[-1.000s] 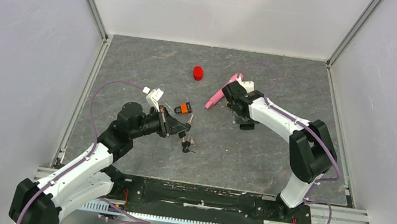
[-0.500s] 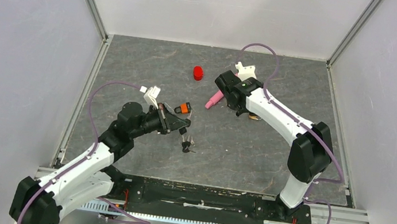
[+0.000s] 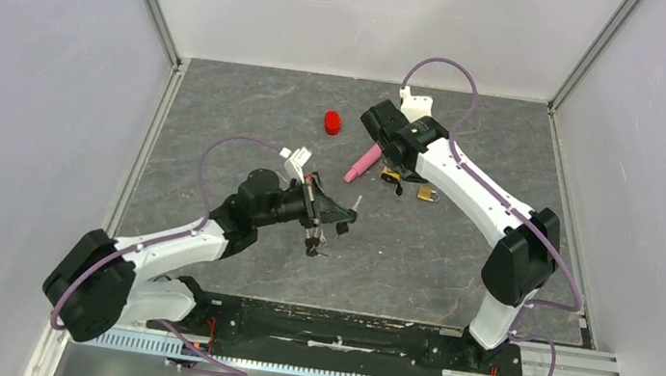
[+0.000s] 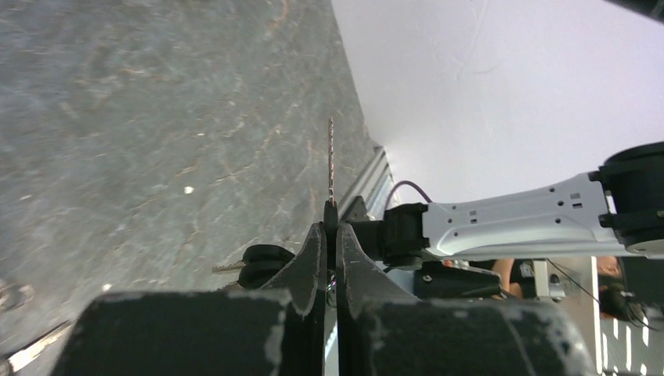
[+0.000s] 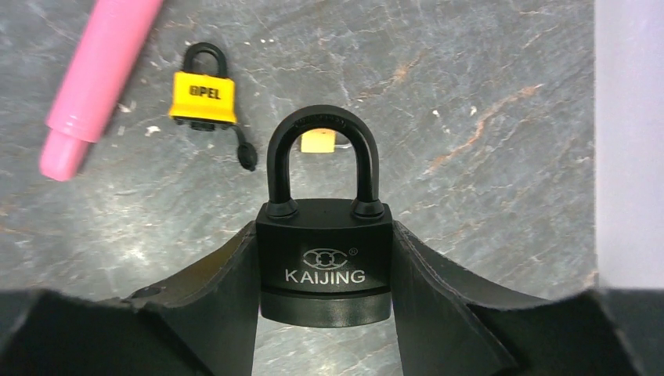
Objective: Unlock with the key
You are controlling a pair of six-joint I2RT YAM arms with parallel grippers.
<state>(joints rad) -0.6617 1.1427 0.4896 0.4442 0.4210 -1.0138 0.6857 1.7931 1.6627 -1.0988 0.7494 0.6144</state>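
Observation:
My left gripper (image 4: 330, 227) is shut on the black head of a key (image 4: 330, 160), whose thin blade points straight out ahead. In the top view this gripper (image 3: 341, 216) is near mid-table with the key (image 3: 355, 202) sticking out to the right. My right gripper (image 5: 325, 254) is shut on the body of a black KAIJING padlock (image 5: 325, 262), shackle closed and pointing away from the wrist. From above, the right gripper (image 3: 383, 144) hovers at the back centre, well apart from the key.
A yellow padlock (image 5: 202, 98), a small brass padlock (image 3: 426, 194) and a pink marker (image 5: 102, 70) lie under the right gripper. A red cap (image 3: 332, 123) sits further back. A bunch of black-headed keys (image 3: 312, 240) lies beside the left gripper.
The left arm swung right with the key, away from the orange padlock. The right arm rose and drew back with the black padlock, uncovering the yellow and brass padlocks.

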